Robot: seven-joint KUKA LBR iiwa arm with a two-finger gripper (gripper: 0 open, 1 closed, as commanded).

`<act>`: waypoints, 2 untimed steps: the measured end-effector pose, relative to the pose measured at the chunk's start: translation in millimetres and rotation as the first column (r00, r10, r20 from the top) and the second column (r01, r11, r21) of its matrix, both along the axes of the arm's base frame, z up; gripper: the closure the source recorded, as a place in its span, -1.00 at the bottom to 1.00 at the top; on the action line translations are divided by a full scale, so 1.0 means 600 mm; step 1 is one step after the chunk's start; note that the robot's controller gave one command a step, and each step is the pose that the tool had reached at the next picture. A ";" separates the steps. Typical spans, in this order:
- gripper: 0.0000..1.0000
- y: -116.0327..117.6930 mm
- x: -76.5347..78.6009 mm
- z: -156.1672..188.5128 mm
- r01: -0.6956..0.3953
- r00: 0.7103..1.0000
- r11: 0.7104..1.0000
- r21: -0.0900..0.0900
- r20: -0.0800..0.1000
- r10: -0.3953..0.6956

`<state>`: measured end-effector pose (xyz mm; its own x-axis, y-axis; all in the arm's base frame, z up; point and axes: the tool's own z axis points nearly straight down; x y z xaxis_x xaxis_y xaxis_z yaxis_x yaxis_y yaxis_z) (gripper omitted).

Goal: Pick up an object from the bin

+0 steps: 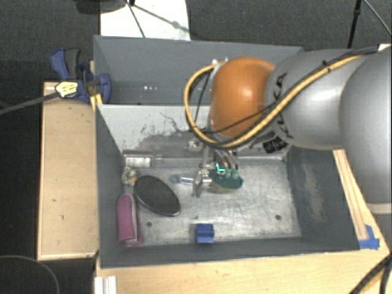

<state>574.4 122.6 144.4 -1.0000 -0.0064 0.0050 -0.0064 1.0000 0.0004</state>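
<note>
Closest lay a small blue square block [204,233]. Behind it, the tool [210,180] hung low beside a small green lumpy thing [230,179]. Wide or narrow, nobody could tell. Nothing was lifted yet.

No text can be read in full. Arm [343,97] — dark block lettering [277,94] on the silver casing, just right of the orange cover [242,94]. Cables [202,81] cross it, so the letters cannot be made out. A second dark mark [275,144] sits lower on the same casing — also unreadable. In the bin [263,207], the blue block [204,233], purple piece [127,219] and black oval [157,195] carry no legible print.
</note>
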 end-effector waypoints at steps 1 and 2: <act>-1.00 -0.089 0.001 -0.120 -0.169 0.986 0.986 0.001 0.010 0.169; 1.00 -0.087 0.005 -0.115 -0.165 0.986 0.986 0.001 0.019 0.165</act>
<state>577.5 70.1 75.4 -0.9851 -0.1712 -0.0140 -0.1712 0.9852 0.0011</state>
